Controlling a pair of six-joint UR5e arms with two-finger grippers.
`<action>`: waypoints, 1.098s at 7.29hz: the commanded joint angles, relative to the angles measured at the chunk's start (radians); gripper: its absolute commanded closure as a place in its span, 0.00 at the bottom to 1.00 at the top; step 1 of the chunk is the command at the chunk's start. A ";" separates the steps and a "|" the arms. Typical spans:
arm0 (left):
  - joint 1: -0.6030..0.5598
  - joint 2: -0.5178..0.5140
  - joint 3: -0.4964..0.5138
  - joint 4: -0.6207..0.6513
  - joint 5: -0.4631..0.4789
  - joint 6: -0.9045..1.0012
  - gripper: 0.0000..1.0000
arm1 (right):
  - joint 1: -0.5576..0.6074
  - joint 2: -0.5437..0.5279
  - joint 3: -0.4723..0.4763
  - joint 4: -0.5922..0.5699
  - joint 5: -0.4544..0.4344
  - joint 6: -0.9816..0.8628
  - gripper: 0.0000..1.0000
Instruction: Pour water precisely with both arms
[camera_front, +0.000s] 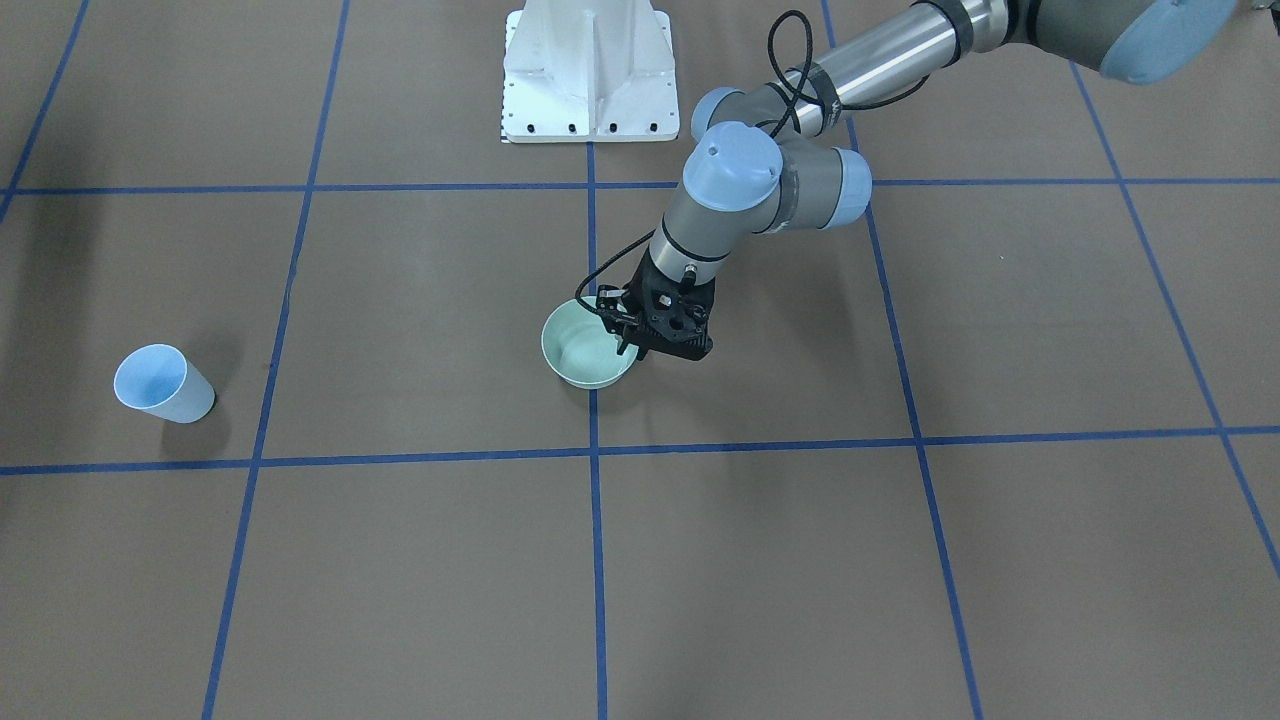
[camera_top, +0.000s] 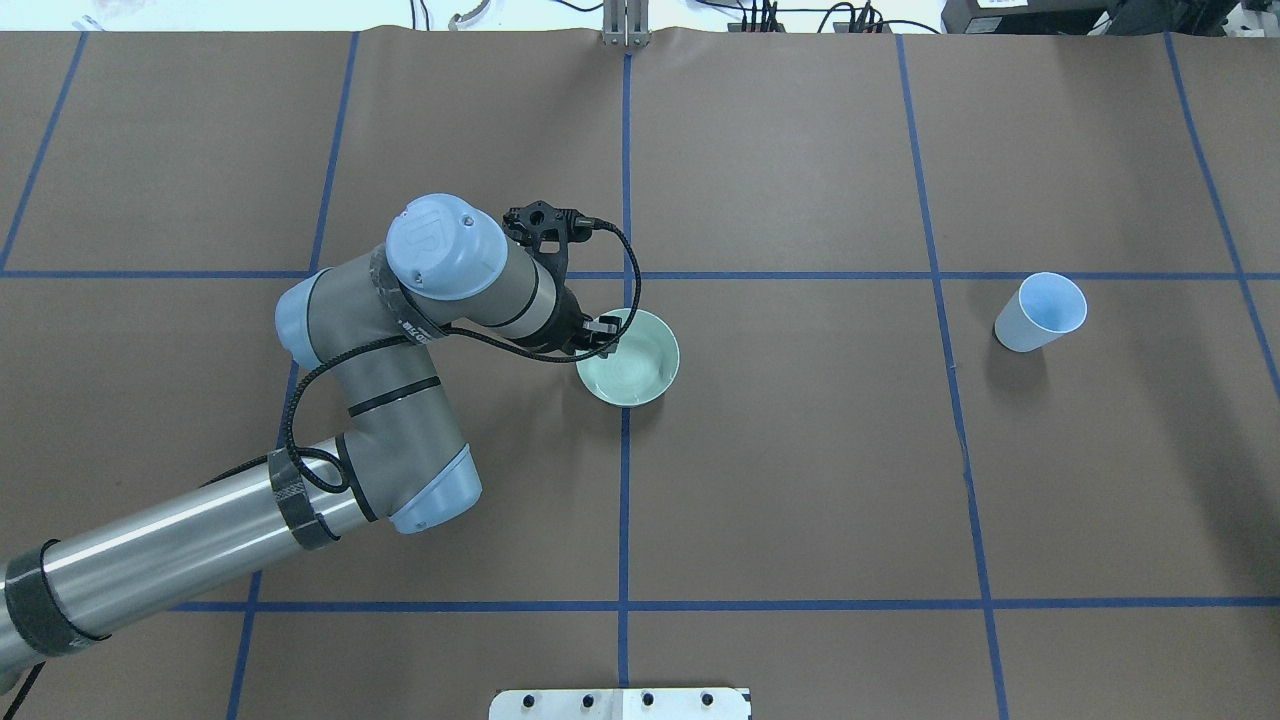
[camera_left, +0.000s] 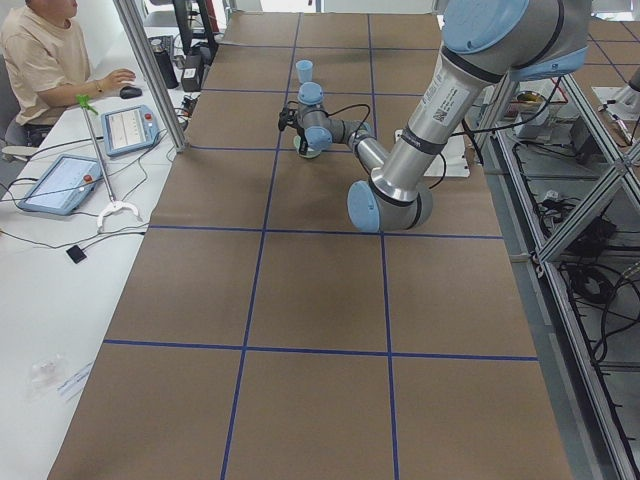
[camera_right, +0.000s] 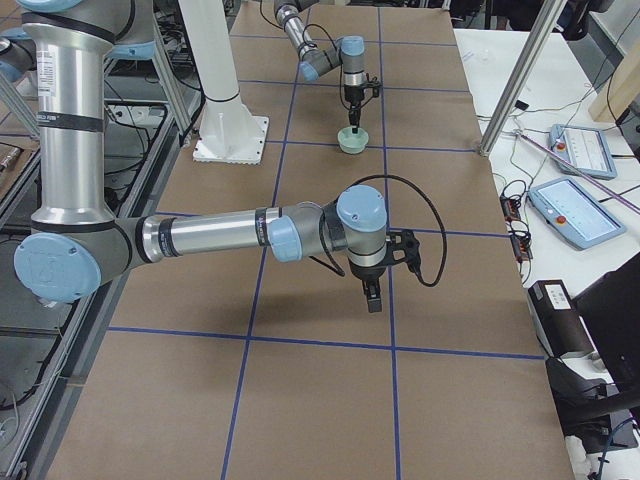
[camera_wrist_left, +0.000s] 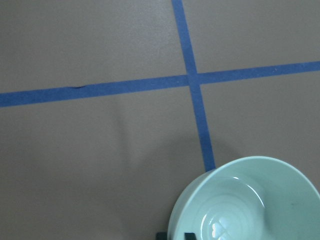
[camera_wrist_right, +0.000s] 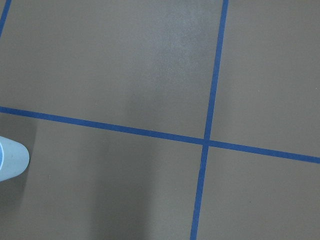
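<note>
- The left arm (camera_top: 400, 330) stretched from the lower left of the overhead view to mid-frame. Its wrist was turned down so the left gripper (camera_front: 632, 350) met the near rim of a pale green bowl (camera_front: 570, 345).
- In the left wrist view two black fingertips (camera_wrist_left: 161, 235) sat close together at the bottom edge, with the bowl's rim between them. I took it that the jaws were opening to let go of the rim, with the bowl set down on the table.
- The bowl stood upright on a blue tape line at the centre of the front-facing view, handy to both arms. I couldn't tell whether it held any water.
- The right arm (camera_right: 210, 235) showed only in the right side view, across the middle of the frame. The right gripper (camera_right: 372, 298) pointed down above the brown table (camera_front: 400, 580) with nothing seen in it. I cannot tell how far open it was.
- A light-blue cup (camera_front: 163, 384) stood well apart from the bowl, at the far left of the front-facing view. It just clipped the lower left edge of the right wrist view, so I'd guess that arm was lining up on it.
- The white pedestal (camera_front: 590, 70) sat top centre, and a person (camera_left: 45, 60) sat at a side desk, upper left of the left side view.
</note>
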 joint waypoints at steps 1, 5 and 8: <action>-0.108 0.033 -0.145 0.190 -0.076 0.083 0.00 | 0.000 0.004 0.010 0.004 0.025 0.011 0.00; -0.331 0.343 -0.498 0.500 -0.115 0.562 0.00 | -0.145 0.015 0.135 0.113 0.087 0.452 0.00; -0.604 0.518 -0.475 0.504 -0.269 0.975 0.00 | -0.496 0.053 0.279 0.179 -0.275 1.008 0.00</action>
